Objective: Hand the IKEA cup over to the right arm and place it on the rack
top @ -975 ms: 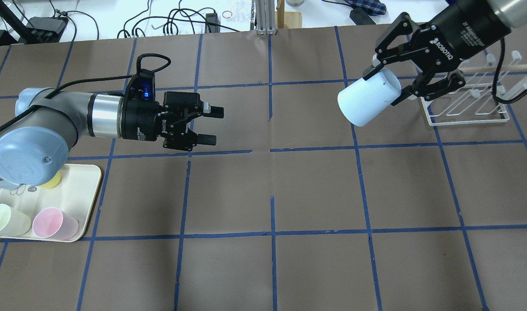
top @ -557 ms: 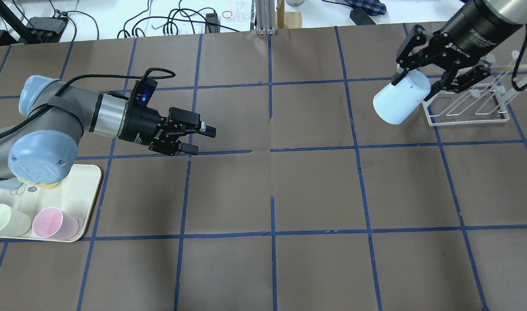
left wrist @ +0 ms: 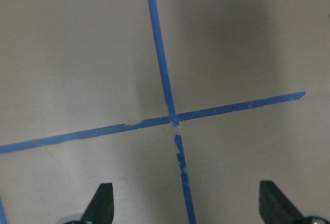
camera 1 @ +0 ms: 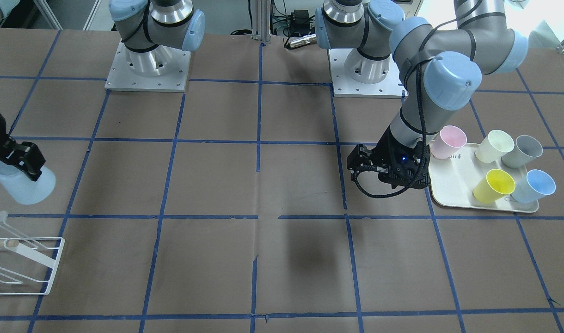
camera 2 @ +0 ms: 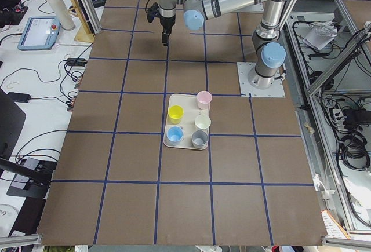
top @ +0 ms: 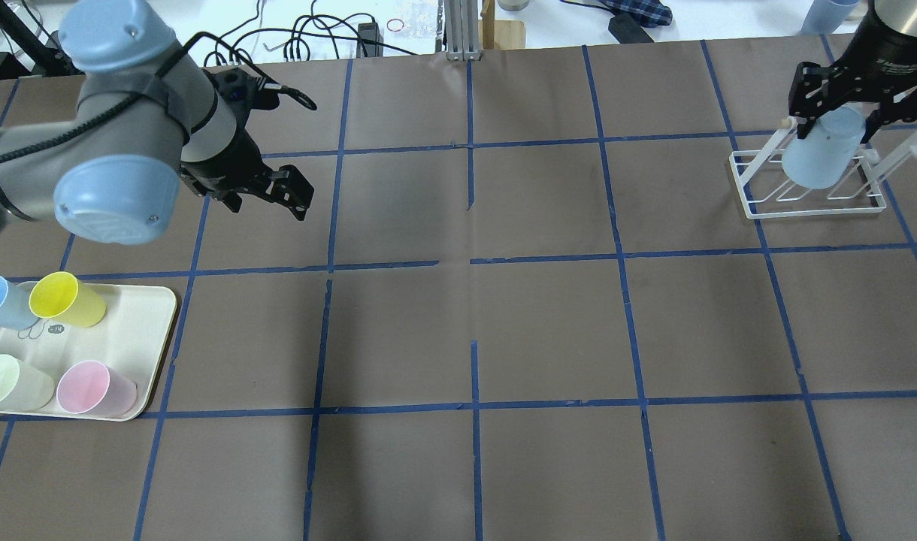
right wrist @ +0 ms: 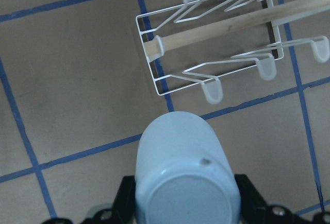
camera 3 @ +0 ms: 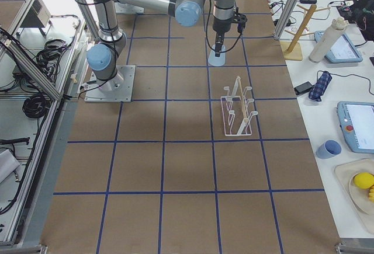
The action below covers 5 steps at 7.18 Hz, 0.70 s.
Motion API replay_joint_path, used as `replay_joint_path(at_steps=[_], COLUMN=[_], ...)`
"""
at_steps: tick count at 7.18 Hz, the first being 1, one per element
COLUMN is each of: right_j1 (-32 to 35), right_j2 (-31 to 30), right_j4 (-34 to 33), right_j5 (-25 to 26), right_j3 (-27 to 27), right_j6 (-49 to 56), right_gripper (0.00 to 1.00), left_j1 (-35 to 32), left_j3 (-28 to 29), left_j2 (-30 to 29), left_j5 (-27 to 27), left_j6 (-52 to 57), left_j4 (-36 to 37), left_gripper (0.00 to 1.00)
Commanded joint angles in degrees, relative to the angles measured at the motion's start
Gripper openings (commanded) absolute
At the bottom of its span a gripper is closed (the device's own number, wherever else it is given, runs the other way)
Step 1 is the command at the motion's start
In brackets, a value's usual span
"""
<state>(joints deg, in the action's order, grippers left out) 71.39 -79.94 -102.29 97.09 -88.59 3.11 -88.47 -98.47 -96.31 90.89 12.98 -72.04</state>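
right gripper is clamping the ikea cup near its base, mouth hanging down, short of the rack. probably light, slick plastic, needing a firm pinch. left gripper is gaping, carrying nothing.

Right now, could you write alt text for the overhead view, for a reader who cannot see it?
At the top right, the right gripper holds a pale blue cup whose outline overlaps a white wire rack. At the left, the left gripper hangs empty above the table, near a tray of cups.
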Motion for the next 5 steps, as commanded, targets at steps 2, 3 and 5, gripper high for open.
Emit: replay_joint_path(at_steps=[2,3,5], right_j1=[-2.1,-2.0,-2.2], right_j2=[5.0,5.1,7.1], right_j4=[-8.0,-8.0,-9.6], right_j5=[-0.1,-0.2,-0.3], right_j3=[0.2,0.1,0.1], right_j6=[3.0,3.3,3.4], right_gripper=[0.44,0.44,0.43], left_j1=[-1.7,-1.8,-1.7], left_j3=[11.5,10.9,11.1], left_j2=[2.6,4.2,4.5], left_j5=[3.8,4.5,4.2], left_j6=[-3.9,-4.2,-3.9], left_j4=[-14.7,-14.4,-14.6], left_gripper=[1.0,1.0,1.0])
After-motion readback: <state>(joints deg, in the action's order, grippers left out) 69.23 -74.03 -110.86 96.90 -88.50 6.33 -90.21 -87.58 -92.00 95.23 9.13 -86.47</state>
